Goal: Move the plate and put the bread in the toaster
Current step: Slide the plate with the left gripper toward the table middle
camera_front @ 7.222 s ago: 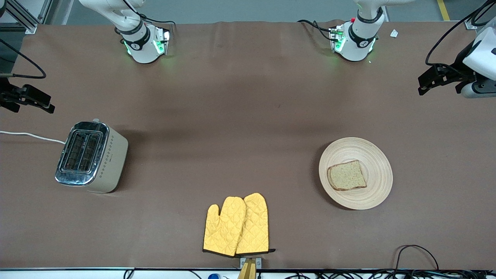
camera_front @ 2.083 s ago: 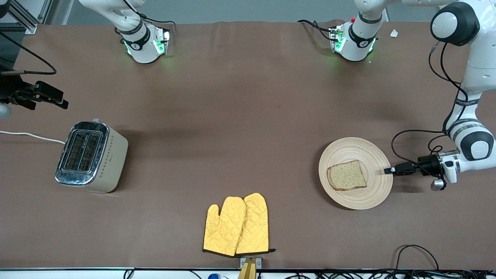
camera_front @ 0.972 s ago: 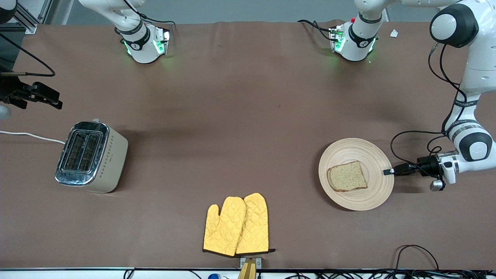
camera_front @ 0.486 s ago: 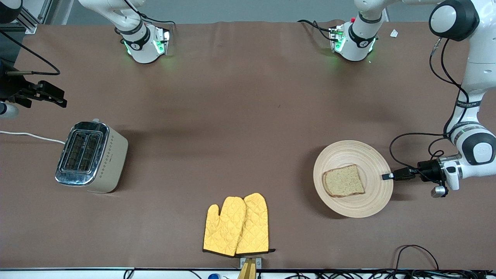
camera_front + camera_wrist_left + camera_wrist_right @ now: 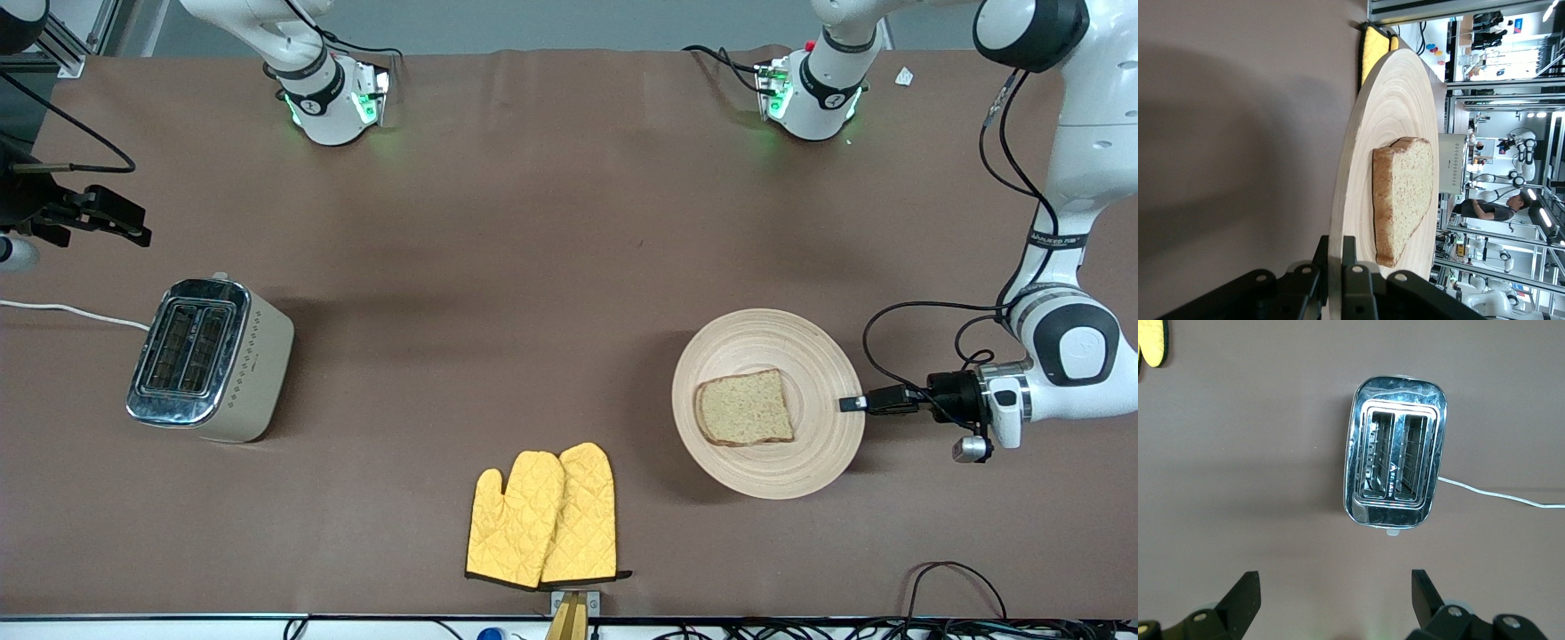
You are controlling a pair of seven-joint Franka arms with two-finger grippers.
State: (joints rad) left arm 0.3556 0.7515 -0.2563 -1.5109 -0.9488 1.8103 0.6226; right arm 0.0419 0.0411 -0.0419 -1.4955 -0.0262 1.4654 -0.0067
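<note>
Brown mat covered the whole table (image 5: 551, 222); robot bases stood along one long edge. Left gripper (image 5: 852, 404) was low at the left arm's end of the table, its fingers pinched on the rim of the plate (image 5: 766, 462); the left wrist view showed the fingers (image 5: 1346, 270) either side of the wooden edge. Bread (image 5: 744, 407) lay flat near the plate's middle, apart from the gripper. Toaster (image 5: 210, 359) stood well apart, by the short edge at the right arm's end, both slots empty, white cord (image 5: 62, 311) trailing off the edge. Right gripper (image 5: 100, 216) waited over the table near that same edge, fingers spread wide, toaster (image 5: 1397, 451) below it in the wrist view. Yellow oven mitts (image 5: 544, 518) lay at the middle of the front edge.

Risks, as judged: the rim pinch is thin, so the plate could pivot or slip. A jerk or tilt might slide the bread off. The mitts sit close to a straight path toward the toaster.
</note>
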